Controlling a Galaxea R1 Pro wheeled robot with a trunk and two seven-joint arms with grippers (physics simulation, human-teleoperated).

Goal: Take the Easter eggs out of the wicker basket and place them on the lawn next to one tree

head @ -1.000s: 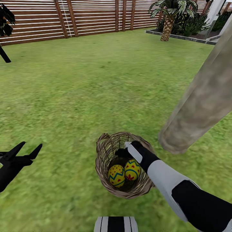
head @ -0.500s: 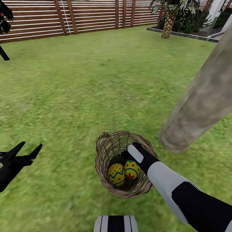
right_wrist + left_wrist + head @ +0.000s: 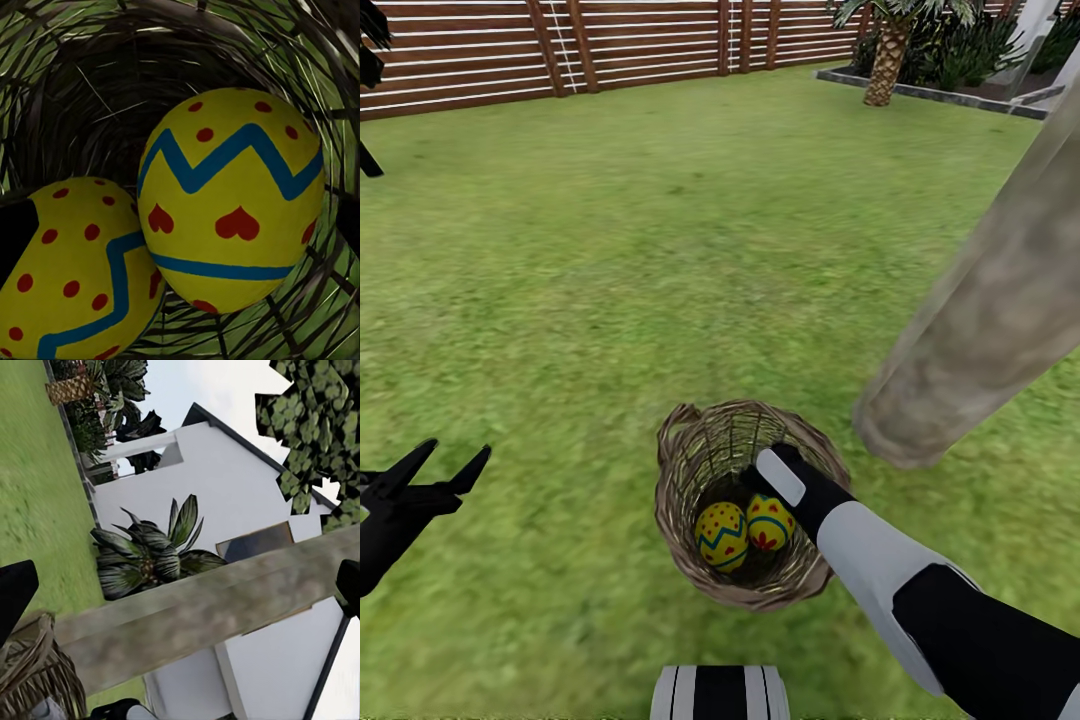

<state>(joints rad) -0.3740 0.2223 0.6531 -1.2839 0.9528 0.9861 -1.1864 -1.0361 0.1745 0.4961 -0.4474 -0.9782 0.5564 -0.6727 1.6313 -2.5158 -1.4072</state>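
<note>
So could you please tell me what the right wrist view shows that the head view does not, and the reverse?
The right wrist view alone shows the eggs' detail up close: red hearts on one egg, round red dots on the other egg, both touching.

The head view alone shows the lawn, the fence, the tree trunk right of the basket, the open left pincer and the right arm reaching into the basket.

Both show two eggs inside the wicker basket.
</note>
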